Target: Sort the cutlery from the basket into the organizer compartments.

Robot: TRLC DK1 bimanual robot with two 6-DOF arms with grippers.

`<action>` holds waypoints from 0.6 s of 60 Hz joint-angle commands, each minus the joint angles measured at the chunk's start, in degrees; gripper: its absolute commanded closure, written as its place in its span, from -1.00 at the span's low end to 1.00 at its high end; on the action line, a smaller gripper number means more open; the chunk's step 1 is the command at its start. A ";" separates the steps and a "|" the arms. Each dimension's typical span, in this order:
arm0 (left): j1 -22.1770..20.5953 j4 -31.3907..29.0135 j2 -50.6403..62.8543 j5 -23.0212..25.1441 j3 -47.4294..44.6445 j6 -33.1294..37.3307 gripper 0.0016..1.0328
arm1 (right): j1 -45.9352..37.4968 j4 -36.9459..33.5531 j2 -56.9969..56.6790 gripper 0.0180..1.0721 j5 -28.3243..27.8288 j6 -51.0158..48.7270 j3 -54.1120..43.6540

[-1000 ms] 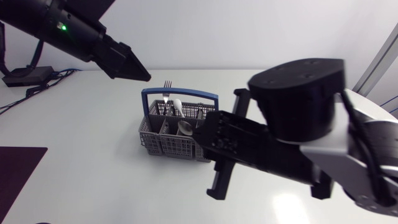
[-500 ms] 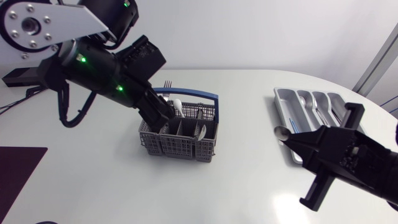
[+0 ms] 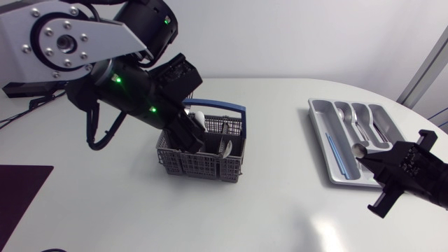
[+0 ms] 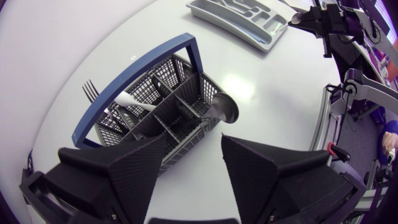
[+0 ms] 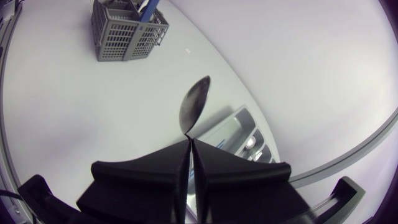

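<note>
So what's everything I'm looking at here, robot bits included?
table: one, white, under everything.
basket: one, grey with a blue handle, mid-table.
in basket: fork, white-handled piece, basket spoon; more may be hidden.
organizer: one, silver, on the table's right.
in organizer: a few silver pieces, two thin blue sticks.
held spoon: one, silver, by the organizer.
left claw: black, open, above basket.
right claw: black, shut on held spoon.

Shiny metal spoon [image 5: 194, 102]; grey plastic mesh basket [image 3: 199, 162]; organizer [image 3: 322, 143] apparently plastic.
</note>
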 commanded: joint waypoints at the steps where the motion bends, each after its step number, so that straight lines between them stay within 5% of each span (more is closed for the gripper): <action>1: -0.43 0.47 1.13 -0.43 1.33 -1.71 -0.19 | -4.84 2.45 3.30 0.89 -2.07 -5.68 -1.55; 12: -0.51 0.47 1.66 -0.43 1.24 -1.71 -0.19 | -15.65 3.86 11.91 0.89 -7.35 -13.76 -0.14; 36: -0.95 0.47 2.54 -0.61 1.15 -1.79 -0.19 | -25.76 7.37 27.47 0.89 -8.23 -25.10 3.46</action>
